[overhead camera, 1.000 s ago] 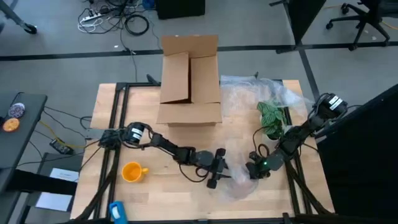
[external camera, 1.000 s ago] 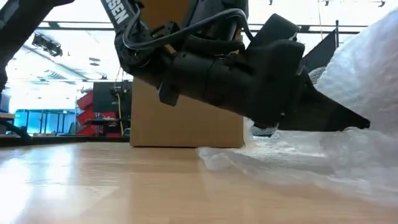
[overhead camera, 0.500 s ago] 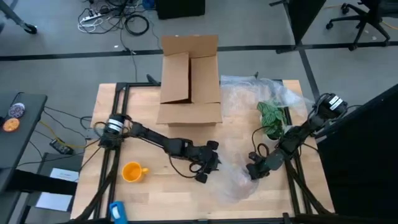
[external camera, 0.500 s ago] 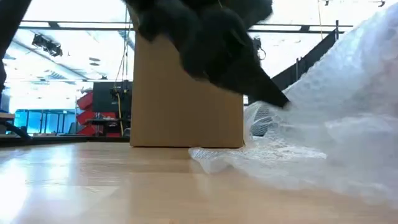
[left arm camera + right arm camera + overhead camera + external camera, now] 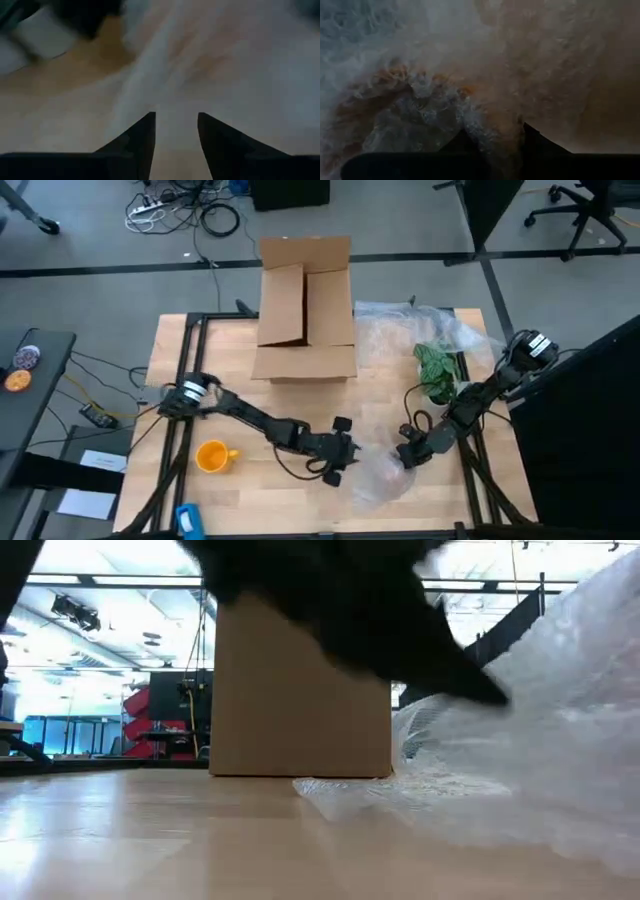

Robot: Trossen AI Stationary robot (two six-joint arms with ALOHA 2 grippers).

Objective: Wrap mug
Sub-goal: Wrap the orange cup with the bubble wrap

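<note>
The small orange mug [image 5: 212, 456] stands on the table near the left front, with no gripper on it. A crinkly clear plastic sheet [image 5: 385, 478] lies bunched on the table at the front centre-right. It fills the right of the low view, where the sheet [image 5: 520, 770] rests on the wood. My left gripper [image 5: 340, 460] is at the sheet's left edge, its fingers apart. My right gripper [image 5: 405, 457] is shut on the sheet's right side. My left gripper [image 5: 176, 120] has nothing between its two fingers. It comes slanting down from the table's left. The rest of the sheet lies slack on the table; how many layers it holds cannot be told. My right gripper [image 5: 496, 132] pinches a crumpled bunch of the sheet [image 5: 492, 120] between its two fingers, several layers together. It comes low from the table's right side. The bunch rests on the table in front of the fingers.
An open cardboard box [image 5: 305, 310] stands at the far centre. More clear plastic [image 5: 420, 330] with a green bundle [image 5: 437, 370] on it lies at the far right. A blue object [image 5: 188, 520] sits at the front left corner.
My left gripper has gone toward the table's left edge and then come back a little toward the right and near edge, staying low. In the low view the sheet's nearest edge has slid leftward along the table. My right gripper has kept still.
</note>
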